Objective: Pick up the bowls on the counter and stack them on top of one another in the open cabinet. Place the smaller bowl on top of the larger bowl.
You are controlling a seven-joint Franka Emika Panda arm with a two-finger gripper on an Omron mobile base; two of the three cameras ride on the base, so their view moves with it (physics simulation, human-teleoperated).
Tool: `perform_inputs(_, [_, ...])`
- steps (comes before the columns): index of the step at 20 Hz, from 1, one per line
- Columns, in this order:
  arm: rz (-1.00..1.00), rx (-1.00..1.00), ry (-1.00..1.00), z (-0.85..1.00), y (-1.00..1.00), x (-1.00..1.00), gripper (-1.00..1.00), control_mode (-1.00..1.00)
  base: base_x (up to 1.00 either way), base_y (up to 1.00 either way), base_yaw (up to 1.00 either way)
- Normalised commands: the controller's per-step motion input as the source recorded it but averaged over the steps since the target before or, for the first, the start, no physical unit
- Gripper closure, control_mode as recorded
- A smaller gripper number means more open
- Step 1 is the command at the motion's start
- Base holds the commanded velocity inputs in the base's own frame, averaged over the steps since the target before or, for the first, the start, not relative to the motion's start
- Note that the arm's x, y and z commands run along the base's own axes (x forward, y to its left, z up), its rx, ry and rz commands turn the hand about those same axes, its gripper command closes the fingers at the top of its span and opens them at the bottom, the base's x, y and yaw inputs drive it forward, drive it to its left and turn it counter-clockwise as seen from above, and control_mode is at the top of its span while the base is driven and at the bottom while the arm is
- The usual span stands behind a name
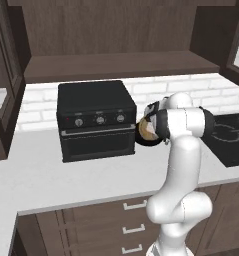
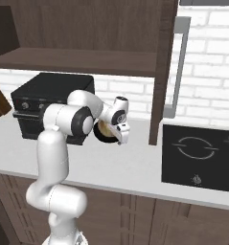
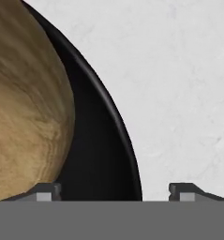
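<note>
Hovering low over the white table (image 1: 51, 180), the hand (image 2: 120, 130) has its two fingertips (image 3: 45, 192) spread wide apart, straddling the rim of the larger bowl (image 3: 101, 140) with nothing clamped between them. That glossy black bowl sits on the table just beside the black toaster oven (image 1: 96, 120), and the smaller bowl (image 3: 24, 103), tan and wood-grained, already appears to rest inside it. Both look rigid, so I'd expect no give under the fingers, but the black glaze seems slick, and I would judge a pinch across the rim wall, one finger inside and one outside, to be the surest hold. Lifted that way the nested pair may tip, and the light wooden bowl could slide. The open cabinet (image 1: 121, 65) shelf waits above.
</note>
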Motion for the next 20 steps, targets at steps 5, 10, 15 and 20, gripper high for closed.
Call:
perform_inputs(5, [0.00,0.01,0.00,-0.04,0.00,0.00,1.00,-1.00,0.00,0.00,0.00])
perform_inputs(10, [0.00,0.00,0.00,0.00,0.00,-0.03,1.00,-1.00,0.00,0.00,0.00])
perform_inputs(15, [-0.07,0.02,-0.05,0.32,-0.15,-0.69,1.00,-1.00,0.00,0.00,0.00])
perform_inputs(20, [-0.09,0.09,-0.12,0.90,-0.49,-1.00,1.00,-1.00,0.00,0.00,0.00])
